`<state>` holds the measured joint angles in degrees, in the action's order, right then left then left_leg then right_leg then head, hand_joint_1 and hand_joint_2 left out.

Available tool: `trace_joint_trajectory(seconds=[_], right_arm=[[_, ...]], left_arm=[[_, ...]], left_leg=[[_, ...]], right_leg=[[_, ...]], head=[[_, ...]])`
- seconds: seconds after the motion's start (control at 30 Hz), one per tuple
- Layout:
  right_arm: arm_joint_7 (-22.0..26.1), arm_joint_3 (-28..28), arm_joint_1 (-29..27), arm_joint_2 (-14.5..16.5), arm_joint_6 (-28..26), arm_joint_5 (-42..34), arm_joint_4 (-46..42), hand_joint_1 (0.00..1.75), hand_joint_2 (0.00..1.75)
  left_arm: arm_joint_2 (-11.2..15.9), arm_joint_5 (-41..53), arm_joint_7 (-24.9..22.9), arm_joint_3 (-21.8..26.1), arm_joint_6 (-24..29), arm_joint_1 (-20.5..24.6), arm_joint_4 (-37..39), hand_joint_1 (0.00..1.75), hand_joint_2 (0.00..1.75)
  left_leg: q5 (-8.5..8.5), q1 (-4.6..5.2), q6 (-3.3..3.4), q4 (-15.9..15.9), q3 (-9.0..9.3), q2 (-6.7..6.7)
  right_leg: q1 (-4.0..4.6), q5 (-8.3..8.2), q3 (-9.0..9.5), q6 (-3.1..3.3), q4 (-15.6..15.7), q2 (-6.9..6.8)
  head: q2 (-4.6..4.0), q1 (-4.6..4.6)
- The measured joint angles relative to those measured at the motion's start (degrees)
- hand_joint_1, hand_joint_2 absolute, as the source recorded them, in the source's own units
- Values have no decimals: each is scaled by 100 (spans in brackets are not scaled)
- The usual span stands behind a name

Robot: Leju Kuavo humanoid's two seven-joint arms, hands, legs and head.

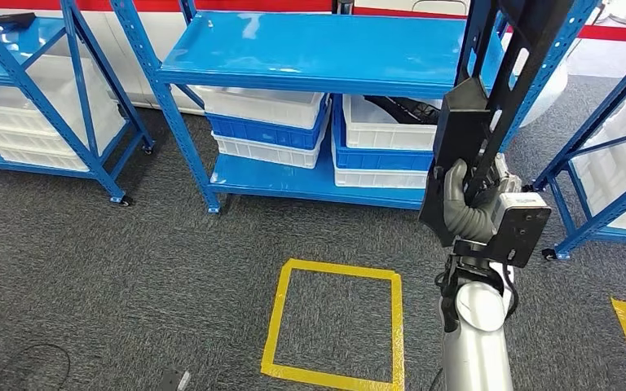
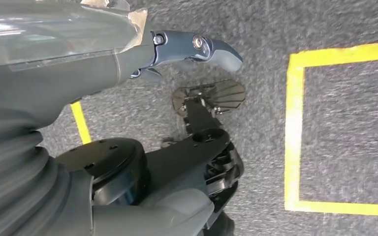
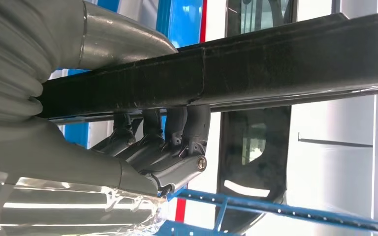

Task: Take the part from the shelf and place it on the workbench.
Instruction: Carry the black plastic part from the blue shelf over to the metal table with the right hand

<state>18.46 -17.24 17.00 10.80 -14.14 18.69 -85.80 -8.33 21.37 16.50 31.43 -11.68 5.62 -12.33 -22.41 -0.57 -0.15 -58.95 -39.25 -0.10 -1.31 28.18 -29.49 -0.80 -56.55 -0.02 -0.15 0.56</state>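
- The right hand [image 1: 462,204], at centre right of the head view, grips the part [image 1: 489,98], a long black piece of flat, slotted metal with angular ends, held upright and rising to the top edge of the frame.
- In the right wrist view the dark fingers [image 3: 177,129] curl up around one side of the part's matte black bar [image 3: 226,76], with the thick grey thumb pressed along the other side.
- The left hand [image 2: 142,54] hangs above the floor; one dark smooth finger [image 2: 202,49] sticks out straight with nothing in it, and how the rest of the fingers lie I cannot tell.
- The shelf [image 1: 310,53], glossy blue sheet metal on perforated blue uprights, fills the upper middle of the head view, behind the part.
- White and blue ribbed plastic crates [image 1: 269,126] sit stacked on its lower level.
- A square of yellow tape [image 1: 334,326] lies on the coarse grey carpet [image 1: 130,261], lower centre.
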Motion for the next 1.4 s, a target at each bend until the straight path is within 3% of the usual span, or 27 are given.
trace_joint_trajectory(seconds=[0.07,0.1,0.13,0.17,0.2,0.23,0.3,0.37,0.43,0.47,0.53,0.6,0.67,0.7,0.73,0.8,0.87,0.9,0.97,1.0,1.07,1.13,1.17,1.2,1.27,1.33,1.4], right_arm=[[-1,25,14,0,10,2,27,175,175],[-1,37,17,-1,13,2,43,175,175],[-2,48,18,-1,16,2,57,175,175],[-5,59,18,-4,19,2,69,175,175],[-12,73,19,-9,21,0,78,175,175],[-19,92,23,-19,21,-2,81,175,175],[-31,142,34,-48,21,-6,75,175,175],[-33,190,46,-88,21,-11,66,175,175],[-33,232,49,-136,21,-15,56,175,175],[-33,257,48,-164,21,-15,52,175,175],[-33,304,50,-224,16,-15,48,175,175],[-34,337,46,-283,-7,-21,48,175,175],[-32,370,32,-338,-43,-51,48,175,175],[-28,391,27,-362,-61,-77,47,175,175],[-21,417,23,-386,-78,-109,44,175,175],[1,466,22,-431,-106,-158,21,175,175],[35,503,4,-473,-134,-187,-17,175,175],[54,522,-9,-493,-151,-200,-35,175,175],[84,570,-33,-533,-178,-231,-60,175,175],[91,592,-39,-546,-185,-248,-75,175,175],[112,623,-43,-568,-189,-281,-100,175,175],[140,647,-45,-591,-189,-306,-109,175,175],[151,656,-45,-601,-189,-315,-109,175,175],[160,666,-45,-610,-189,-321,-109,175,175],[178,681,-44,-626,-197,-343,-110,175,175],[207,699,-40,-640,-207,-389,-113,175,175],[254,714,-25,-656,-210,-467,-114,175,175]], left_arm=[[-1,20,0,0,-9,1,1,0,175],[-1,25,0,0,-14,2,2,0,175],[-2,35,0,0,-17,3,2,0,175],[-1,50,2,0,-19,4,3,0,175],[-1,72,5,0,-19,7,3,0,175],[0,97,9,-1,-19,14,3,0,175],[8,132,16,-3,-27,40,2,0,175],[16,154,8,-7,-52,58,2,0,175],[15,175,-15,-11,-78,64,3,0,175],[13,182,-25,-12,-86,74,3,0,175],[8,190,-38,-14,-101,103,3,0,175],[3,204,-53,-18,-118,125,3,0,175],[-7,235,-82,-25,-141,136,3,0,175],[-11,249,-98,-32,-150,144,3,0,175],[-15,261,-116,-44,-159,157,3,0,175],[-16,277,-144,-65,-169,196,3,0,175],[-14,298,-167,-89,-188,233,3,0,175],[-14,309,-180,-106,-199,244,3,0,175],[-9,321,-201,-135,-217,254,3,0,175],[-5,324,-207,-142,-220,259,3,0,175],[0,323,-209,-148,-221,282,4,0,175],[1,322,-210,-151,-222,315,4,0,175],[1,320,-210,-151,-222,330,4,0,175],[2,319,-209,-151,-222,343,3,0,175],[8,315,-208,-151,-223,369,3,0,175],[26,309,-200,-153,-225,414,2,0,175],[44,294,-184,-152,-227,444,2,0,175]], left_leg=[[-578,-15,-55,-665,-190,-3],[-801,-18,-75,-1053,-276,-3],[-911,-18,-85,-1347,-313,-3],[-893,-18,-83,-1445,-255,-3],[-791,-18,-68,-1334,-95,-3],[-655,-15,-39,-1017,175,-6],[-565,7,36,-195,753,-22],[-601,58,100,232,1003,-39],[-516,81,176,298,981,-29],[-453,75,226,332,954,-13],[-318,44,311,389,869,21],[-213,47,336,384,736,41],[-107,40,319,375,594,59],[-57,31,299,363,521,64],[-12,19,272,339,446,66],[58,8,203,253,296,64],[127,25,133,189,201,59],[171,33,104,180,175,57],[169,23,56,145,121,52],[35,13,32,44,67,50],[-513,-3,-12,-502,-105,45],[-980,-5,-35,-1287,-262,42],[-1023,-5,-32,-1529,-259,40],[-947,-5,-15,-1584,-167,37],[-673,5,62,-1103,308,22],[-677,37,147,-274,910,7],[-769,90,200,178,1172,-6]], right_leg=[[6,-121,-111,91,-2,-13],[20,-179,-181,107,-7,-16],[33,-236,-255,111,-12,-17],[45,-291,-330,108,-16,-16],[53,-344,-402,101,-19,-14],[59,-394,-465,88,-23,-9],[68,-483,-563,36,-28,-9],[57,-567,-611,-51,-19,-21],[46,-638,-640,-134,2,-24],[52,-593,-683,-146,-38,-18],[66,-266,-850,-110,-426,-7],[51,196,-1079,-85,-1193,-3],[25,362,-1129,-164,-1688,-3],[5,295,-1006,-236,-1638,-4],[-20,172,-770,-310,-1362,-6],[-41,63,-201,-390,-532,0],[-17,110,63,-350,-78,17],[7,110,66,-309,-56,27],[-27,38,-38,-196,-92,22],[-38,-11,-91,-118,-99,17],[-37,-127,-204,24,-101,10],[-4,-248,-349,84,-106,5],[13,-310,-424,89,-108,3],[27,-372,-499,88,-109,3],[53,-490,-627,78,-110,8],[76,-593,-711,30,-113,7],[61,-703,-747,-56,-92,-10]], head=[[0,17],[0,19],[0,19],[0,19],[0,18],[0,19],[0,14],[0,9],[0,9],[0,6],[0,-8],[0,-20],[0,-22],[0,-24],[0,-25],[0,-37],[0,-35],[0,-25],[0,-11],[0,-2],[0,9],[0,13],[0,14],[0,14],[0,15],[0,10],[0,13]])
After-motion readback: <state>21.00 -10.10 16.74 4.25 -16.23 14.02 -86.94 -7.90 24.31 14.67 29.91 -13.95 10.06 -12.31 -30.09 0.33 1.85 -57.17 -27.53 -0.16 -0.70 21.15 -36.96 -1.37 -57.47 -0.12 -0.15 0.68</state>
